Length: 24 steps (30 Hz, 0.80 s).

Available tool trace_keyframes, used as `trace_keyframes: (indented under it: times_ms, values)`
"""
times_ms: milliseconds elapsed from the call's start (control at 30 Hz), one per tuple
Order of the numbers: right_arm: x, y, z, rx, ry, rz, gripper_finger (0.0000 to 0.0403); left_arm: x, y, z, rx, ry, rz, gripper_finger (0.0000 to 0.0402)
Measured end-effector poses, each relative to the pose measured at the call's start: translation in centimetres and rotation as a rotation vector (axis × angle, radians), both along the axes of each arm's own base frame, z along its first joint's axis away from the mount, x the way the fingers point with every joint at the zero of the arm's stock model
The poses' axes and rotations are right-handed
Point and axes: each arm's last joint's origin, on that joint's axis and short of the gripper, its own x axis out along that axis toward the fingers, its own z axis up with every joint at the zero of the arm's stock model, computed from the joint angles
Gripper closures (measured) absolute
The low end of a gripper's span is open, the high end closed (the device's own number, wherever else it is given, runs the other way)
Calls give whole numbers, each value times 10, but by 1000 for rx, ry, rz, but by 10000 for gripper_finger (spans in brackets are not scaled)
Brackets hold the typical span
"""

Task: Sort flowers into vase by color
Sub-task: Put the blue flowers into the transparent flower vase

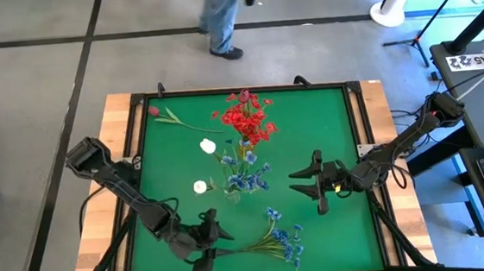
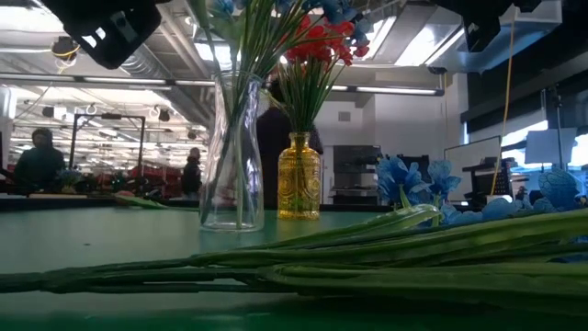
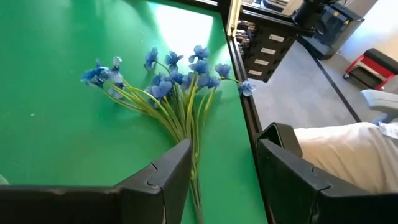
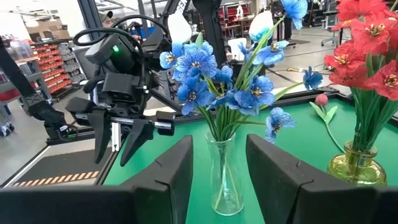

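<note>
A bunch of blue flowers [image 1: 281,241] lies flat on the green table near its near edge; its long green stems [image 2: 367,257] fill the low view's foreground. My left gripper [image 1: 220,241] is open at the stem ends [image 3: 191,155], which lie below its fingers; I see no touch. A clear glass vase [image 1: 233,188] stands mid-table and holds blue flowers and white buds [image 4: 180,25]. A yellow vase [image 2: 299,179] behind it holds red flowers [image 1: 245,122]. A pink bud [image 1: 167,115] lies on the table at the far left. My right gripper [image 1: 296,183] is open, right of the clear vase [image 4: 224,180] and pointing at it.
A raised black frame [image 1: 359,143] runs around the green table. A person's legs [image 1: 220,20] stand on the floor beyond the far edge. Bare green surface lies left of the clear vase and between the two grippers.
</note>
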Motion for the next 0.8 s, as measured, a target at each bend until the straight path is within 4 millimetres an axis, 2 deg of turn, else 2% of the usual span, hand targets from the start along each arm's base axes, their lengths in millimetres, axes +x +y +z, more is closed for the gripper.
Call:
trace_keyframes:
  times_ms: [633,800]
  values:
    - [2,1,-5,25,31,-1,256,4,5,0,-8,3,21,225]
    - [2,1,-6,22,33,-1,256,5,3,-8,-17,26,24,225]
